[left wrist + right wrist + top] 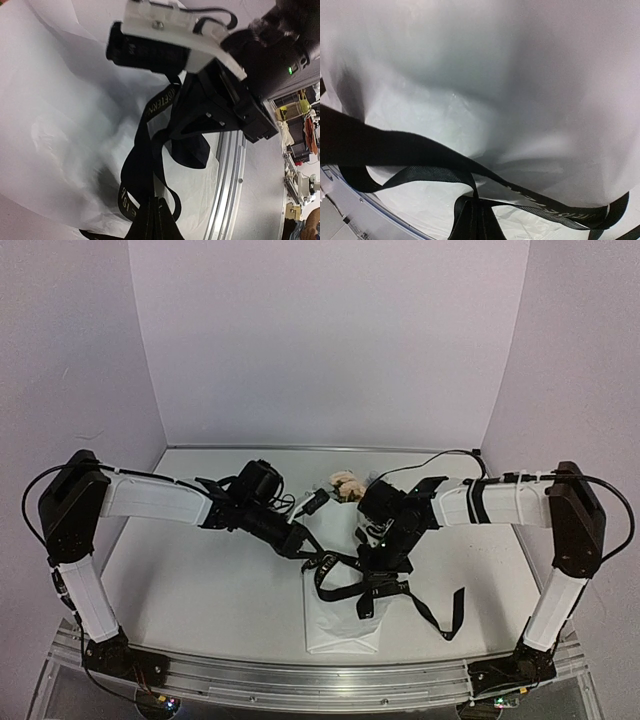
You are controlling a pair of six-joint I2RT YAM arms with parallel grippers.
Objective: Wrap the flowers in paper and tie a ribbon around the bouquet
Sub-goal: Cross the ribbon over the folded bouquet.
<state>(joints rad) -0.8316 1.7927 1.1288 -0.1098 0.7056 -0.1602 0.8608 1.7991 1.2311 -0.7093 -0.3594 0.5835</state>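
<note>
The pale table (180,585) carries the bouquet (340,625), with the ribbon (459,608) trailing beside it

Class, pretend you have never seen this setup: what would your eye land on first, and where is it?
A tangle of black ribbon loops over the white paper bouquet near the front middle of the table, with the left gripper and right gripper both shut on it. Farther back, between the two wrists, peach flowers peek out.

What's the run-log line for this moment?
phase: tying ribbon | left gripper: shut on ribbon | right gripper: shut on ribbon | bouquet: paper-wrapped, lying on table, flowers at far end
</note>
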